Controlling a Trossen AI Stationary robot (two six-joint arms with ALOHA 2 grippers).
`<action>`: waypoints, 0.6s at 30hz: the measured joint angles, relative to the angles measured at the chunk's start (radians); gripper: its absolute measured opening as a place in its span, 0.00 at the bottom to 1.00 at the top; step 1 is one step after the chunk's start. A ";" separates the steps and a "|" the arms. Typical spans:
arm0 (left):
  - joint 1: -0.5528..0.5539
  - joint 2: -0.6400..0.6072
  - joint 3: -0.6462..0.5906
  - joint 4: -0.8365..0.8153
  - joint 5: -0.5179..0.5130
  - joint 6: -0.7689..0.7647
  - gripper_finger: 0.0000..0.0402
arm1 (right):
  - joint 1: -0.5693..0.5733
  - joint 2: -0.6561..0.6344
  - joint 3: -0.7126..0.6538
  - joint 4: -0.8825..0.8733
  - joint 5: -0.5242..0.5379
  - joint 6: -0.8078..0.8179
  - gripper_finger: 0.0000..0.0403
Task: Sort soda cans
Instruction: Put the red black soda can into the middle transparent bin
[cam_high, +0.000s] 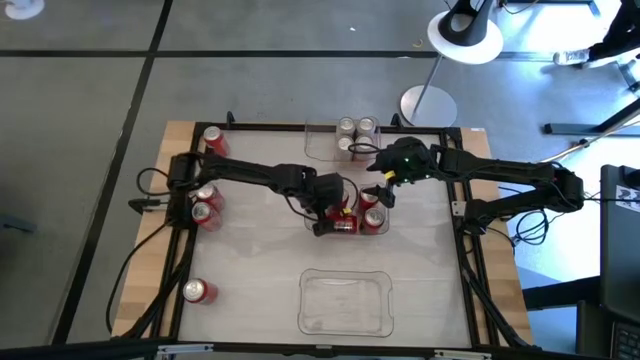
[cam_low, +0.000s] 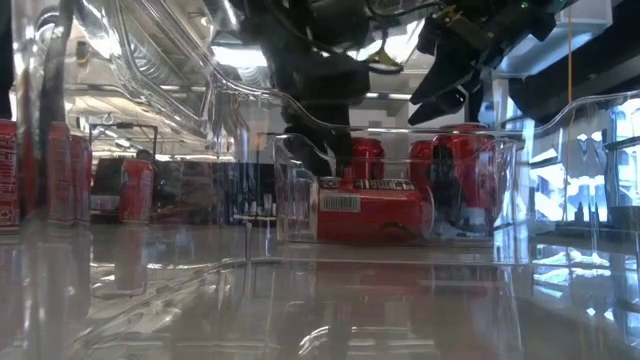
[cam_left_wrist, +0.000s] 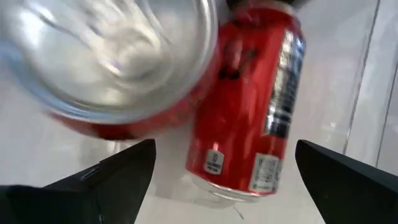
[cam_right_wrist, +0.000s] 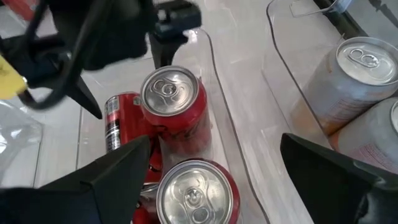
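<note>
The middle clear tray (cam_high: 384, 229) holds red soda cans: three upright (cam_right_wrist: 171, 106) (cam_right_wrist: 196, 193) and one lying on its side (cam_left_wrist: 249, 112) (cam_low: 370, 215). My left gripper (cam_left_wrist: 225, 149) (cam_high: 335, 215) hangs open over the lying can, one finger on each side, apart from it. My right gripper (cam_right_wrist: 214, 142) (cam_high: 383, 190) is open above the tray's right part, over the upright cans. Silver cans (cam_high: 355, 135) (cam_right_wrist: 360, 68) stand in the far tray (cam_high: 318, 148). More red cans stand on the table's left (cam_high: 213, 140) (cam_high: 205, 205) (cam_high: 197, 291).
A third clear tray (cam_high: 345, 300) sits near the table's front edge with nothing in it. The two arms crowd close together over the middle tray. Bare tabletop lies between the trays and to the right of them. A lamp stand (cam_high: 428, 104) is beyond the far edge.
</note>
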 joint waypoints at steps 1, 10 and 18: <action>-0.003 0.013 0.000 -0.002 0.010 0.007 0.93 | 0.000 0.000 0.000 -0.003 0.000 0.000 0.89; -0.025 0.067 0.005 -0.004 0.009 0.017 0.93 | 0.000 0.000 0.000 -0.009 0.000 0.000 0.89; -0.009 0.084 0.006 -0.019 0.011 0.027 0.93 | 0.000 0.000 0.000 -0.009 0.000 0.000 0.89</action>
